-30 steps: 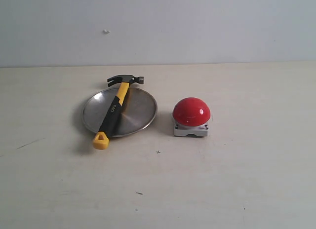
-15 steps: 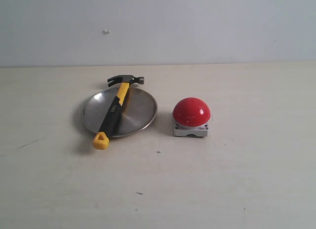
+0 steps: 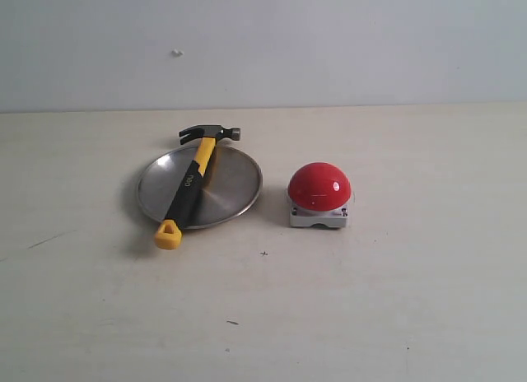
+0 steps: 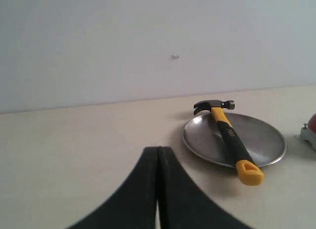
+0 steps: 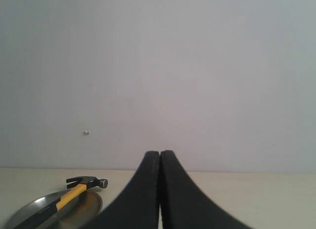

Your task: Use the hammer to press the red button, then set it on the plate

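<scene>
The hammer (image 3: 191,184) lies diagonally across the silver plate (image 3: 235,184) on the pale desk (image 3: 370,300), its head past the far rim and its yellow butt overhanging the near rim. The red button (image 3: 319,187) sits just right of the plate, bare desk between them. Only the wrist views show the left gripper (image 4: 158,151) and right gripper (image 5: 160,154), each closed tight and empty.
</scene>
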